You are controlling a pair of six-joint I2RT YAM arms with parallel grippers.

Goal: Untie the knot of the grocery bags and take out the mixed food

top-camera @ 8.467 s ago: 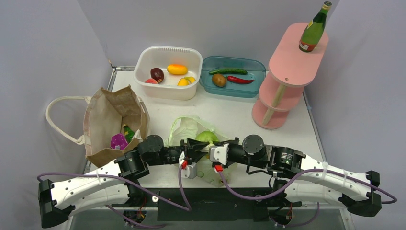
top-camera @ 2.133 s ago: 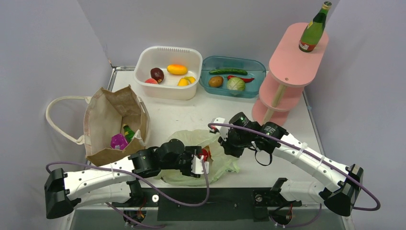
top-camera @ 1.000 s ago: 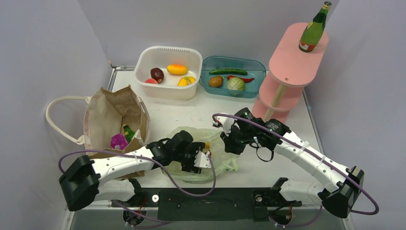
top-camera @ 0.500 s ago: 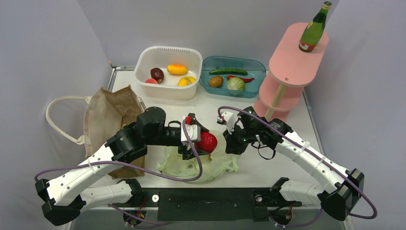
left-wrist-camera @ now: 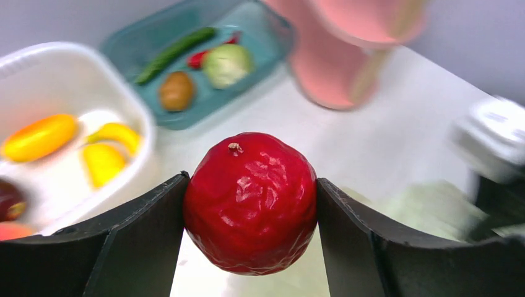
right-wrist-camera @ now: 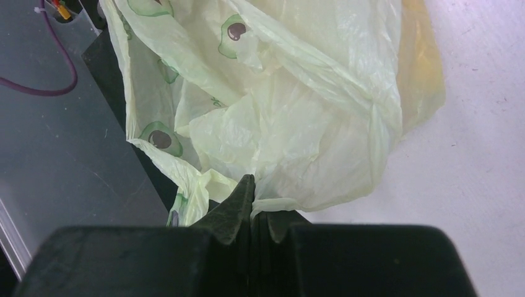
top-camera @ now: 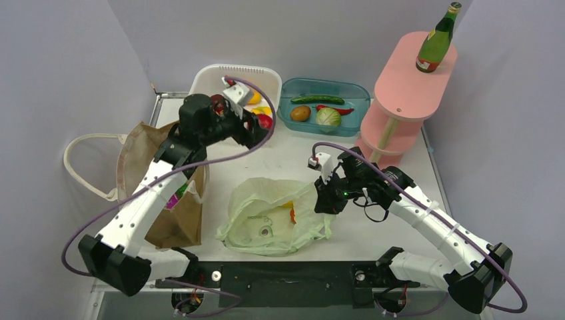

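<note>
Your left claw (top-camera: 257, 127) is gripping a red round fruit (left-wrist-camera: 251, 201), one finger on each side, its wrinkled skin and stem dimple facing the wrist camera. From above, the claw and fruit hang at the front right corner of the white tub (top-camera: 270, 75) at the far side of the table (top-camera: 400, 200). Yellow and orange fruits (left-wrist-camera: 38, 137) lie in that tub.

Your right claw (right-wrist-camera: 251, 195) is closed, pinching a fold of the pale green plastic bag (top-camera: 266, 217) at the bag's right edge. The bag lies crumpled on the near middle of the table, its mouth loosely open, and something yellow and red (top-camera: 289, 207) shows inside it; you cannot tell what it is.

The brown paper bag (top-camera: 141, 157) lies at the left of the table, partly under your left arm, with its white handles (top-camera: 80, 167) trailing off to the left. A bit of purple packet (top-camera: 176, 199) peeks out beside the arm.

Just right of the tub, the teal tray (top-camera: 353, 93) holds a cucumber (top-camera: 318, 99), a red chilli (top-camera: 336, 107), a cabbage (top-camera: 328, 116) and a brown round item (top-camera: 300, 113). A green bottle (top-camera: 438, 40) stands upright on top of the pink shelf stand (top-camera: 406, 87) at the far right.
</note>
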